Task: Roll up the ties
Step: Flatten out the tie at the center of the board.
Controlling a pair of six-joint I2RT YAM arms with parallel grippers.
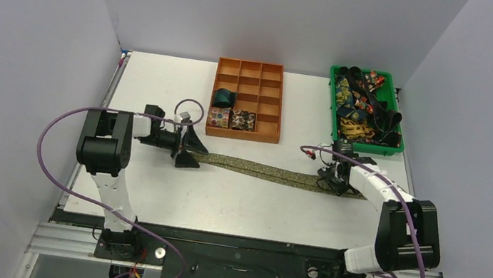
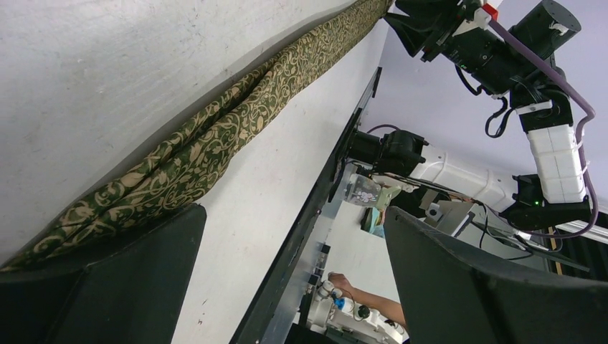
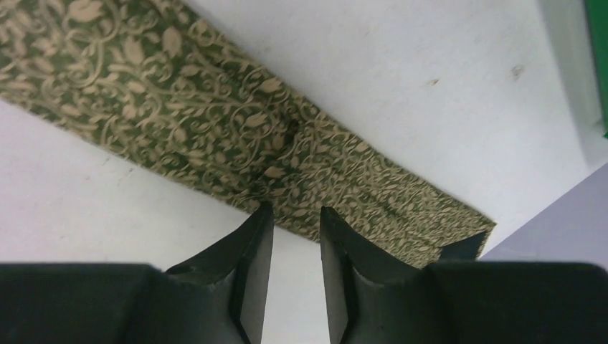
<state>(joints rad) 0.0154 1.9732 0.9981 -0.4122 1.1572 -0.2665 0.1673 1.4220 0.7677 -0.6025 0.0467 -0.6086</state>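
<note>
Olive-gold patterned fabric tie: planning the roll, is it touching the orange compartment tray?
Apart: the top view shows bare table between olive-gold tie and orange tray.

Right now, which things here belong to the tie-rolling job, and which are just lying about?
Job: olive-gold tie stretched flat; rolled ties in the orange tray; tangled ties in the green bin.
Lying about: purple cables.

We count one olive-gold tie (image 1: 268,173) flat on the table (image 1: 235,202), three rolled ties (image 1: 218,117) in one orange tray (image 1: 242,135), and one green bin (image 1: 333,100) whose tangled heap (image 1: 362,111) perhaps holds several more, too knotted to number. We see two arms: left arm (image 1: 108,144), right arm (image 1: 401,224).
</note>
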